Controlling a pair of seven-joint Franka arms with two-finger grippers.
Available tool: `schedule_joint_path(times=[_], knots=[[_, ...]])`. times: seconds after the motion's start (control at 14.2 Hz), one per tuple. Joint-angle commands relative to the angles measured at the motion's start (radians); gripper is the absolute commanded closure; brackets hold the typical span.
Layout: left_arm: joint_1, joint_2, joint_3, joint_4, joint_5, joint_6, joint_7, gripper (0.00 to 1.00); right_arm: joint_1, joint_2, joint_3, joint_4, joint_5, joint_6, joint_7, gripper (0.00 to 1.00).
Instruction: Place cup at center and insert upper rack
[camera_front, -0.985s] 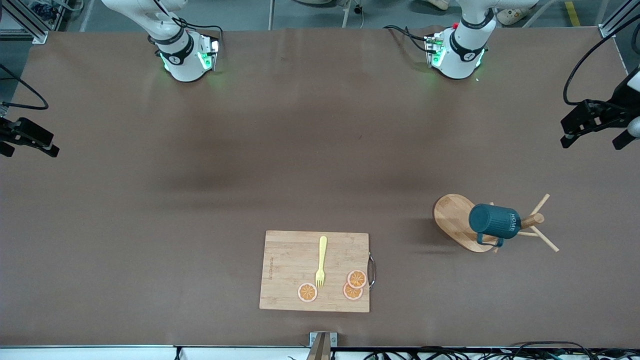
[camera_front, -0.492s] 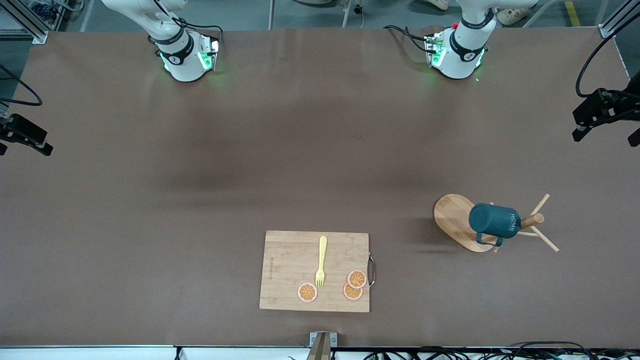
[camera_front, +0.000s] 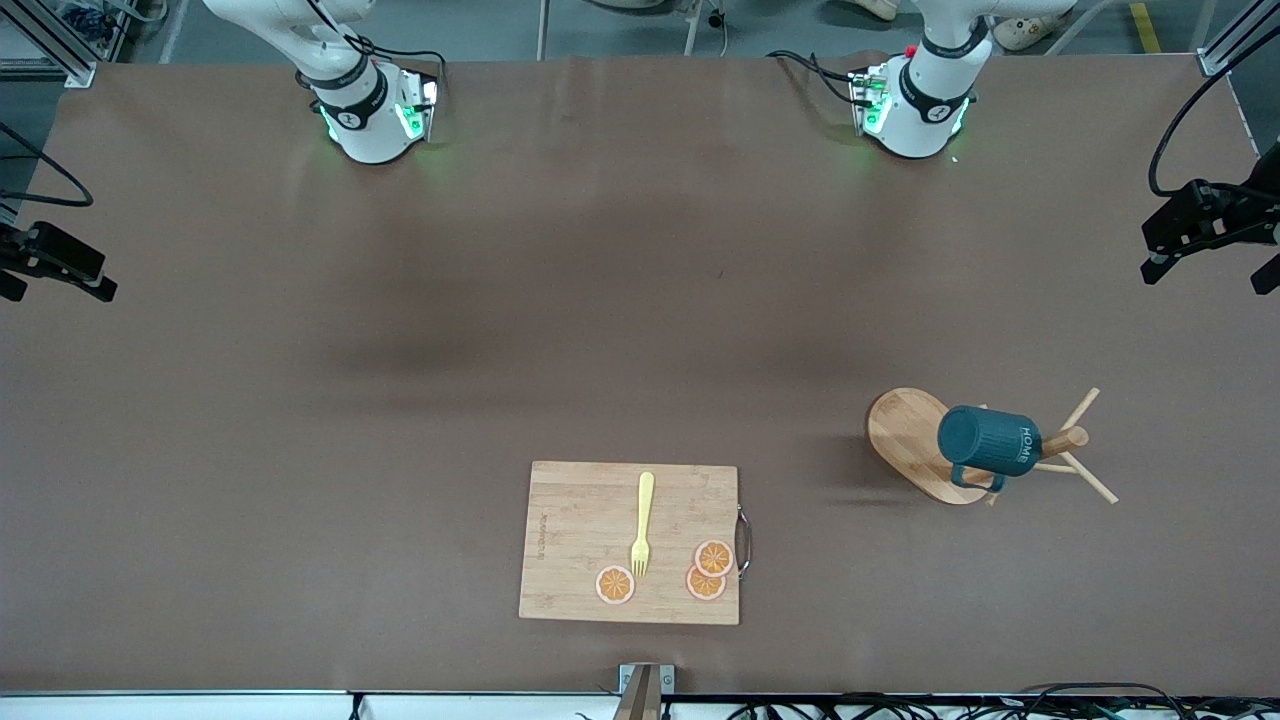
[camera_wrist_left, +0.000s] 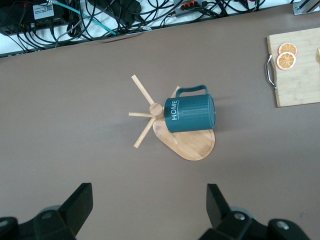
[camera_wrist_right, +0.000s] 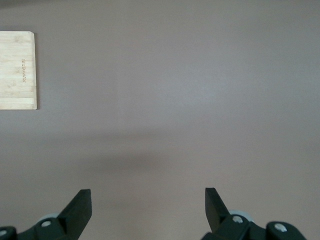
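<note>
The cup (camera_front: 985, 441) is dark teal and hangs on its side on a peg of the upper rack (camera_front: 905, 435), a wooden mug tree with an oval base, at the left arm's end of the table. Both show in the left wrist view, cup (camera_wrist_left: 190, 114) and rack (camera_wrist_left: 192, 145). My left gripper (camera_front: 1200, 235) is open and empty, high over the table edge at that end, apart from the cup; its jaws (camera_wrist_left: 148, 192) frame bare table. My right gripper (camera_front: 55, 265) is open and empty over the right arm's end edge (camera_wrist_right: 147, 195).
A rectangular bamboo cutting board (camera_front: 570, 540) lies near the front camera's edge at mid-table, with a yellow fork (camera_front: 642, 522) and three orange slices (camera_front: 712, 557) on it. Its corner shows in the right wrist view (camera_wrist_right: 17, 70). Cables (camera_wrist_left: 100, 15) lie off the table edge.
My left gripper has drawn outward toward the table's end edge, then stayed nearly still. My right gripper shifted only slightly. Cup and rack have not moved.
</note>
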Motion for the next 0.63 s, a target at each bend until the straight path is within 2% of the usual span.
schedule_joint_path(times=[0.0, 0.21, 0.35, 0.56], knots=[[0.005, 0.004, 0.000, 0.014, -0.016, -0.027, 0.017, 0.00, 0.006, -0.017, 0.002, -0.010, -0.017, 0.002, 0.017, 0.00], [0.031, 0.004, -0.006, 0.014, -0.018, -0.027, 0.021, 0.00, 0.009, -0.017, 0.004, -0.009, -0.024, 0.001, 0.011, 0.00], [0.054, 0.005, -0.014, 0.014, -0.019, -0.027, 0.023, 0.00, 0.034, -0.017, 0.005, -0.007, -0.062, 0.001, 0.011, 0.00], [0.116, 0.005, -0.080, 0.016, -0.026, -0.027, 0.023, 0.00, 0.051, -0.017, 0.005, -0.007, -0.082, -0.011, 0.019, 0.00]])
